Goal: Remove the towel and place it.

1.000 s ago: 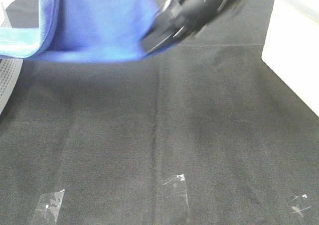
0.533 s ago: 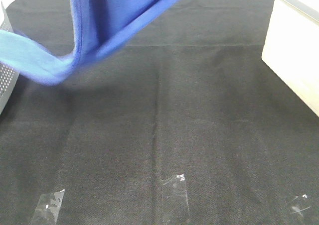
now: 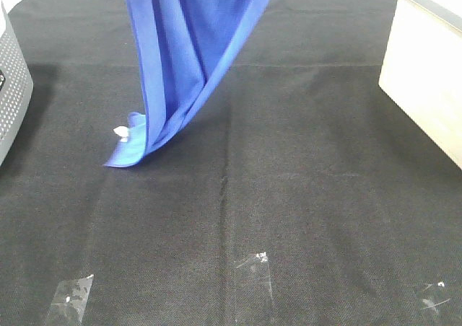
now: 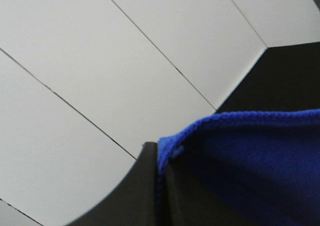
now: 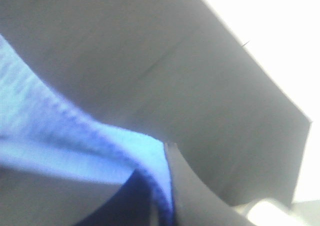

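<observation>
The royal-blue towel (image 3: 188,45) hangs in long folds from above the top edge of the exterior high view. Its lowest corner (image 3: 130,155), with a small white tag (image 3: 120,131), hangs over the black cloth. Neither gripper shows in that view. In the left wrist view my left gripper (image 4: 161,153) is shut on a stitched edge of the towel (image 4: 260,151), which is pinched between the dark fingers (image 4: 135,191). In the blurred right wrist view my right gripper (image 5: 156,162) is likewise shut on the towel (image 5: 75,136).
A grey perforated basket (image 3: 11,88) stands at the left edge. A pale box-like surface (image 3: 426,81) borders the black table cloth (image 3: 310,182) on the right. Pieces of clear tape (image 3: 253,268) lie near the front edge.
The towel has lifted off the basket side and swung in to hang steeply down the middle-left. The dark arm seen a second ago has risen out of the exterior high view.
</observation>
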### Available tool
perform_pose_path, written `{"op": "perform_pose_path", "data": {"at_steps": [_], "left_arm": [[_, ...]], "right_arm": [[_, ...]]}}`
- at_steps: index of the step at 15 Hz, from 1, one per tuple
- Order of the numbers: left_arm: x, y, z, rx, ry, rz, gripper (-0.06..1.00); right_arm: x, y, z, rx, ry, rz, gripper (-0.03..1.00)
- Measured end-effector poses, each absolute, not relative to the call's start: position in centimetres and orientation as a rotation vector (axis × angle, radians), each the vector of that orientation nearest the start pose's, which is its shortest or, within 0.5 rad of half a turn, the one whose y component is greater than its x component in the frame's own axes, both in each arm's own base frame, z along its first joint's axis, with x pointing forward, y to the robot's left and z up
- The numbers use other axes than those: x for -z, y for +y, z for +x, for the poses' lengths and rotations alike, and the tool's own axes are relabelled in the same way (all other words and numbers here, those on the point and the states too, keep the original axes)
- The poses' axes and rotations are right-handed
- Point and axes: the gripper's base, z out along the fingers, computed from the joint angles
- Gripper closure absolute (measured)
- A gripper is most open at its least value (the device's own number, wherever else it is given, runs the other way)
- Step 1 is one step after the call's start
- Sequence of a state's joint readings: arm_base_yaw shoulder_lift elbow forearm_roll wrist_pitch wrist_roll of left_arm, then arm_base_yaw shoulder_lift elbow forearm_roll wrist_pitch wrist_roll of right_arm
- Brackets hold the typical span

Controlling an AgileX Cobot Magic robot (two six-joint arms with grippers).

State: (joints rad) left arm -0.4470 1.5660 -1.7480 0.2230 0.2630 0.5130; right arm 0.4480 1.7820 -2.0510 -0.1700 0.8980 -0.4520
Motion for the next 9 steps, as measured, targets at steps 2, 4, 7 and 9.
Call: {"op": "perform_pose_path", "data": {"at_steps": [2, 4, 7, 9], "left_arm": [[-50.1, -13.3, 34.4, -0.281, 1.254, 0.719, 0.94], [-50.1, -12.5, 36.1, -0.271, 1.143, 0.627, 0.94], [-49.0, -12.3, 38.4, -0.282, 1.024, 0.576, 0.94], [-48.0, -11.1, 40.3, -0.308, 0.969, 0.530, 0.94]], "right_arm": [[-46.7, 16.6, 37.4, 0.199, 1.736, -0.852, 0.97], [-49.5, 17.3, 37.7, 0.126, 1.460, -0.701, 0.97], [-50.2, 18.0, 38.5, 0.080, 1.306, -0.633, 0.97], [-48.5, 18.2, 40.3, 0.087, 1.313, -0.631, 0.97]]}}
